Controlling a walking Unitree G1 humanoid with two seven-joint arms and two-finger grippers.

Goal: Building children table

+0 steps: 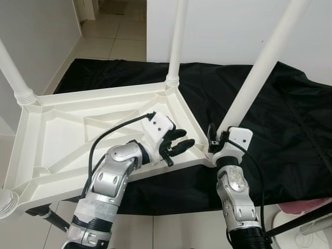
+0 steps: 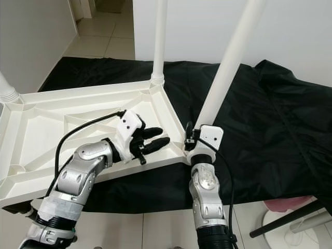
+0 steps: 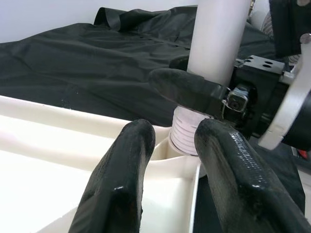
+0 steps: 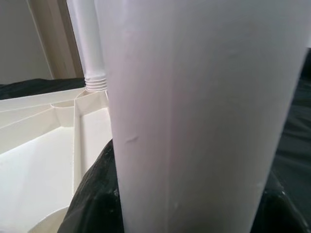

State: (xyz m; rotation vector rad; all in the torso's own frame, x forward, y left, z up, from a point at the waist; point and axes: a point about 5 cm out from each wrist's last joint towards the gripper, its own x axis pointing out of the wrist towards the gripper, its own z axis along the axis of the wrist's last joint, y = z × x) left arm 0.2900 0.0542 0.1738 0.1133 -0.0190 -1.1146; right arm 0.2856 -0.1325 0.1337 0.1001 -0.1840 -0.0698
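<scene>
The white plastic table top (image 1: 62,135) lies upside down on a black cloth. A white leg (image 1: 262,65) leans up out of its near right corner socket. My right gripper (image 1: 218,136) is shut around the base of this leg, and the leg (image 4: 194,111) sits between its black fingers in the right wrist view. My left gripper (image 1: 179,145) hovers open over the table top's right rim, just left of that corner, holding nothing. Its two fingers (image 3: 121,184) point at the leg's ribbed collar (image 3: 187,133). Other legs stand at the far corner (image 1: 177,41) and the left corner (image 1: 13,75).
The black cloth (image 1: 290,140) covers the work table to the right and behind. A white wall (image 1: 223,26) rises close behind it, with tiled floor (image 1: 114,31) through a doorway at the back left. A pink object (image 1: 306,207) and a black bar on a white base (image 1: 311,223) lie at the near right.
</scene>
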